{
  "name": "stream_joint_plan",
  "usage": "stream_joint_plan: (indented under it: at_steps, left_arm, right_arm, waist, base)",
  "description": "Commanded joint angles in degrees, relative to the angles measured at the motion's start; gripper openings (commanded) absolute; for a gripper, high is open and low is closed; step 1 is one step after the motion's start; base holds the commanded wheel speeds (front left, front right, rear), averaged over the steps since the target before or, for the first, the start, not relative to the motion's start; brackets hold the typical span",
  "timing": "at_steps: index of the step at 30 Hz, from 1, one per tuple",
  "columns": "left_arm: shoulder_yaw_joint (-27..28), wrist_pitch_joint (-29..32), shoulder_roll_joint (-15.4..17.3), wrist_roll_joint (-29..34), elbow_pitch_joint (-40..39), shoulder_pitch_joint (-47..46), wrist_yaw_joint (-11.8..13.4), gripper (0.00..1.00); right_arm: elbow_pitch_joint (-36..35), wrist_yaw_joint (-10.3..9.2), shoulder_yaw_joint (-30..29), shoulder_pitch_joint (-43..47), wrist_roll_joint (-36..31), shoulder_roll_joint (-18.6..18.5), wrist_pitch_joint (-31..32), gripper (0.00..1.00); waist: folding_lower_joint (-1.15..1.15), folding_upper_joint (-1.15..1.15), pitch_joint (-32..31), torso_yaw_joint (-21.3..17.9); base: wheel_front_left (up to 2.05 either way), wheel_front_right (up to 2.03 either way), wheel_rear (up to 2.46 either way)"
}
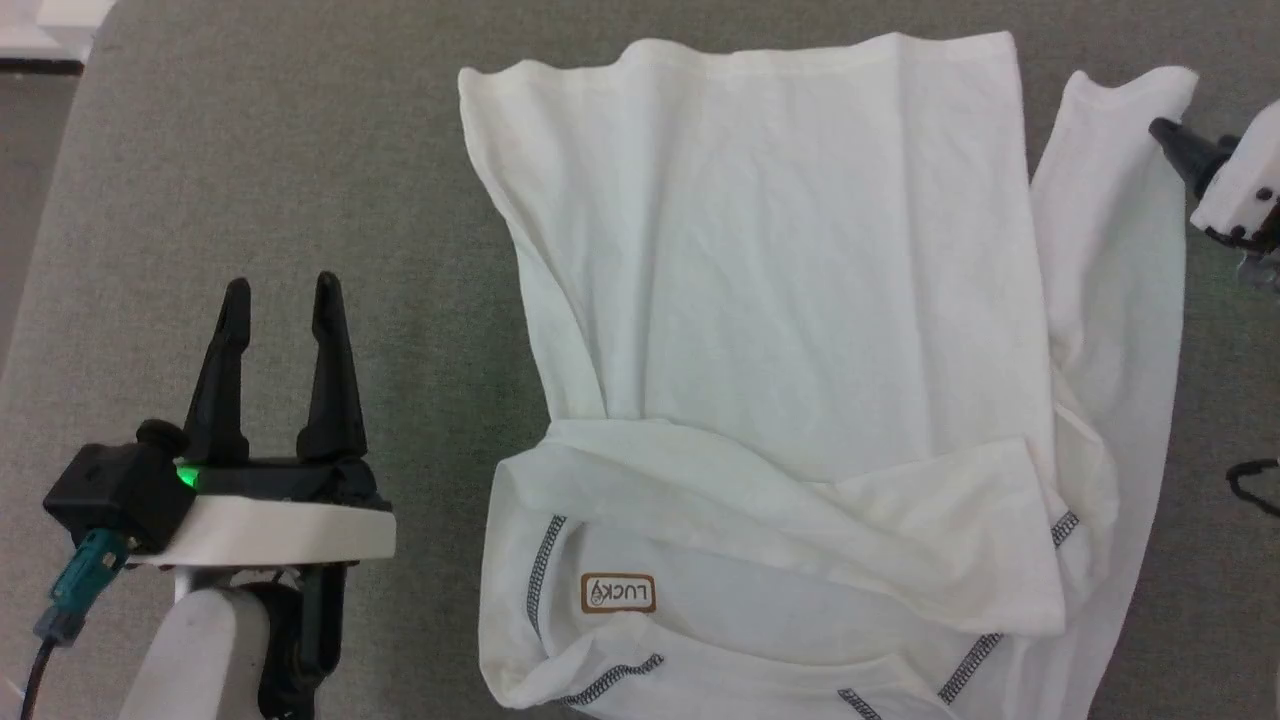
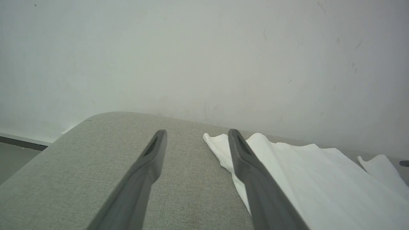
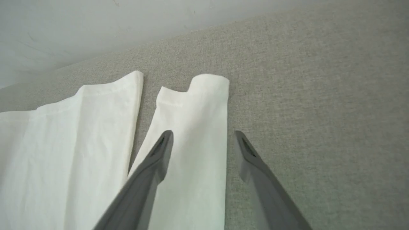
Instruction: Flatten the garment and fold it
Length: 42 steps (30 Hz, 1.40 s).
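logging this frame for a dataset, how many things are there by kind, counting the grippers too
garment: 1
grippers: 2, the left gripper and the right gripper, both with fingers apart
brown label on the garment: 1
grey surface under it all: 1
total: 5

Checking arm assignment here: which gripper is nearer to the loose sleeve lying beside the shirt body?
Right. The right gripper is open over the sleeve near its cuff; the left gripper, also open, is beyond the opposite edge of the garment, over the bare grey surface.
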Motion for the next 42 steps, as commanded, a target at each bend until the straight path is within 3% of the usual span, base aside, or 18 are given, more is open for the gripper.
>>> stream_joint_plan:
  at_steps: [1, 9, 15, 16, 18, 24, 31, 42]
  left_arm:
    - [0.52, -0.27, -0.53, 0.7, -0.26, -1.37, -0.7, 1.0]
    - [1.9, -0.27, -3.83, 2.57, 1.04, -4.72, -3.65, 1.0]
    - [3.11, -0.27, -5.95, 4.49, 2.73, -5.33, -5.6, 1.0]
    - [3.29, -0.27, -6.22, 4.86, 3.03, -5.35, -5.84, 1.0]
    - [3.63, -0.27, -6.79, 5.5, 3.62, -5.33, -6.35, 1.0]
    - [4.81, -0.27, -8.07, 7.3, 4.84, -5.0, -7.64, 1.0]
    - [5.71, -0.27, -8.22, 9.69, 6.49, -2.48, -8.15, 1.0]
    - [5.62, 0.9, -7.35, 10.78, 6.9, 3.26, -7.03, 1.0]
  right_arm:
    - [1.11, -0.04, -0.07, -2.27, -0.75, -0.38, 0.9, 1.0]
    - [6.37, -0.04, -1.48, -10.91, -4.82, -2.71, 1.41, 1.0]
    - [13.05, -0.04, -2.89, -11.37, -6.91, -3.12, 7.47, 1.0]
    - [14.32, -0.04, -3.63, -11.24, -7.16, -3.14, 8.94, 0.54]
    - [16.29, -0.04, -5.02, -11.1, -7.83, -3.13, 11.38, 0.0]
    - [14.82, -0.04, -4.69, -11.56, -10.54, -2.52, 8.92, 0.0]
    - [9.05, -0.04, 2.68, -11.49, -12.43, -4.53, -0.95, 0.0]
    - [0.69, -0.04, 14.86, -9.79, -7.92, -4.52, -5.44, 0.0]
  waist:
    - [-0.02, 0.0, 5.18, 3.29]
    - [-0.02, 0.0, 9.64, 5.72]
    - [-0.02, 0.0, 9.77, 5.85]
    - [-0.02, 0.0, 9.61, 5.82]
    - [-0.02, 0.0, 9.22, 5.72]
    - [-0.02, 0.0, 7.3, 4.97]
    - [-0.02, 0.0, 1.26, 1.94]
    - [-0.02, 0.0, -10.38, -5.03]
  base:
    - [0.0, 0.0, 0.0]
    - [0.0, 0.0, 0.0]
    - [0.0, 0.0, 0.0]
    - [0.0, 0.0, 0.0]
    - [0.0, 0.0, 0.0]
    - [0.0, 0.0, 0.0]
    - [0.0, 0.0, 0.0]
    - [0.0, 0.0, 0.0]
